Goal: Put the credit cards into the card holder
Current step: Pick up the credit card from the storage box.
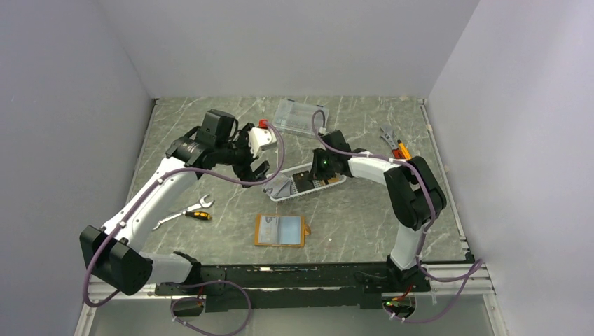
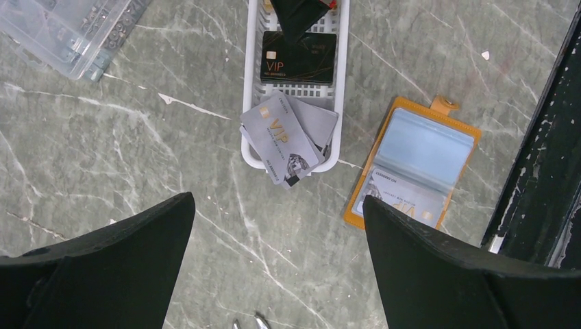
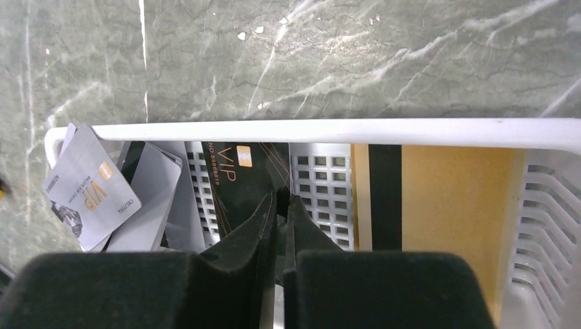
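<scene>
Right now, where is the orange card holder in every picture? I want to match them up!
Top view: the card holder lies open near the table's front middle, just in front of the white basket.
Left wrist view: the card holder lies open right of centre, beside one end of the white basket.
Right wrist view: it is not in this picture.
Shared landmark: the white basket, seen in all three views.

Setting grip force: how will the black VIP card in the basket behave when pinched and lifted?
Probably stiff and light: the black VIP card lies thin and flat. Its smooth face may slip. Flat in the white basket, its edge looks hard to catch.
</scene>
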Tool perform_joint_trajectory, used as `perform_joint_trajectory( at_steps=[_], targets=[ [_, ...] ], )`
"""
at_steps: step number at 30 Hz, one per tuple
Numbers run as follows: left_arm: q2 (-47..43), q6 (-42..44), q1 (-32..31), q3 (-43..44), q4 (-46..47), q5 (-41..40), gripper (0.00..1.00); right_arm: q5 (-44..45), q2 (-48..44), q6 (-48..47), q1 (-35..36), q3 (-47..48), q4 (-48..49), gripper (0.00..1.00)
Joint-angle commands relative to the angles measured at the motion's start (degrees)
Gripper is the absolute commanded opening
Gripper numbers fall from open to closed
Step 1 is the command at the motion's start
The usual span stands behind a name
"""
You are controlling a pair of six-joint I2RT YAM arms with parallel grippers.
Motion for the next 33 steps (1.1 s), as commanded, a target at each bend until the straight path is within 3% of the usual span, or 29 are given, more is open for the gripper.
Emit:
perform_joint_trajectory(
  at_steps=[1,13,27,33],
  targets=[
    [1.5,-1.4,0.1,0.9,3.2,2.4,0.99,1.3,-1.9,0.7,-1.6,-4.4,0.9,0.03],
    [10.5,-4.2,-0.1,4.5,7.8,3.5,0.99,-5.2,-9.1,2.1,-3.9,-7.4,7.6,0.0],
    [10.1,-11.4,-0.1,1.2,14.2,8.2,0.99,-11.0,-13.5,3.9,-5.8,-10.7,12.2,0.0],
    [10.2,-18.0,0.6,-0.4,16.4,10.0,0.86,-12.6,-16.6,5.5,-6.5,-10.2,13.2,0.0]
  ],
)
